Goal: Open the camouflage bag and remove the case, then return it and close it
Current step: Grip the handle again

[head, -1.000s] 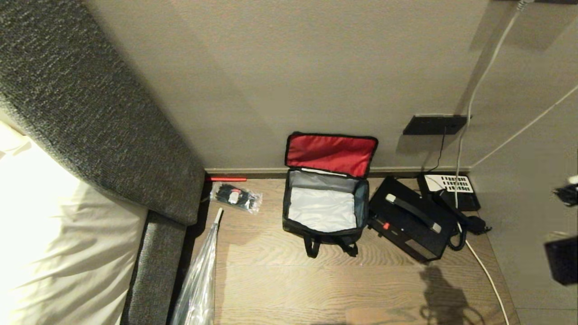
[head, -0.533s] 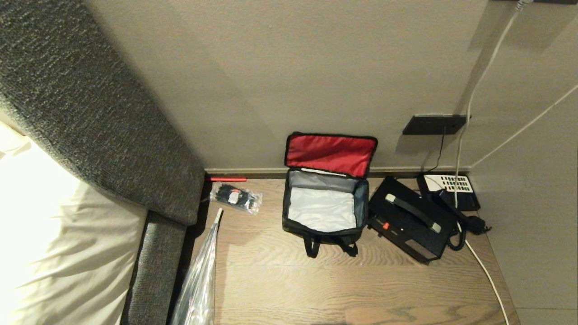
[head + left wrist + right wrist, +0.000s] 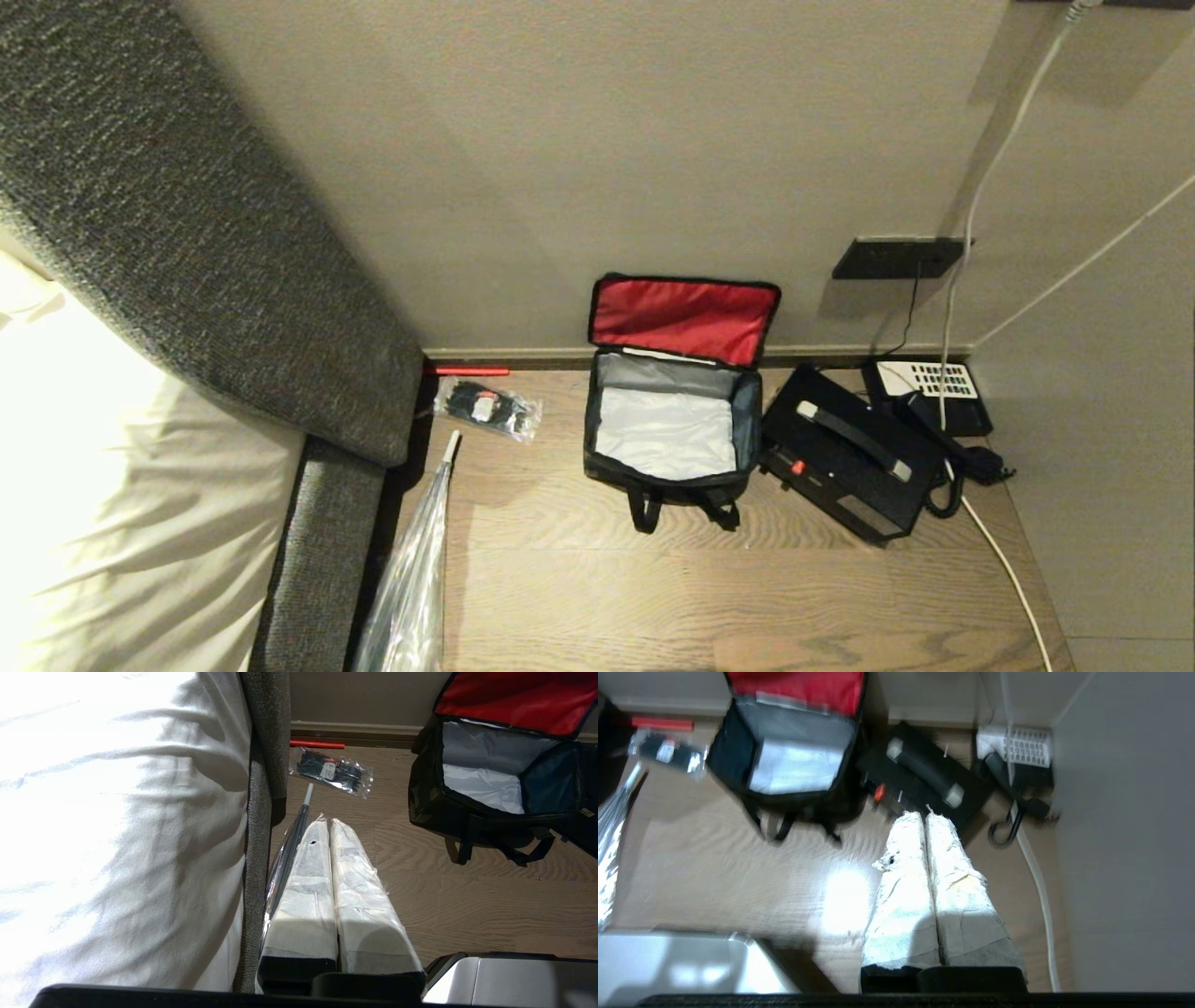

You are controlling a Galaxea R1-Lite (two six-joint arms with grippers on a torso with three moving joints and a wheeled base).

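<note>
**A:** From the head view, where do the task's things lie?

**B:** The boxy camouflage bag with black sides and straps (image 3: 667,429) stands on the wood-plank floor (image 3: 709,588) at the back edge, against the beige wall (image 3: 597,168). Its red-lined lid (image 3: 684,319) leans open on that wall and the silver inside shows nothing in it. The flat black rectangular case with a grey-tipped carry handle (image 3: 851,453) lies on the floor just beside the bag's right side, askew. Neither arm shows here.

**A:** Risks from that?

**B:** The case sits skewed to the bag's mouth and is only a little smaller than it, I judge, so a corner could catch the soft rim and tip or shove the bag. The black telephone with a white keypad (image 3: 929,392) and its coiled cord crowd the case's far end; a lift could snag them.

**A:** Left wrist view?

**B:** The left gripper (image 3: 330,822), fingers in pale wrapping pressed together and empty, hangs near the floor's left edge beside the grey upholstered bed frame (image 3: 261,812). The clear packet of black ties (image 3: 332,769) lies ahead, well apart from the bag.

**A:** Right wrist view?

**B:** The right gripper (image 3: 924,815) has its fingers together, holding nothing, above the floor on the near side of the case. This view is smeared, but the gap to the case is still wide. With fingers together it cannot take the handle; it must part them first or it will only push the case.
</note>
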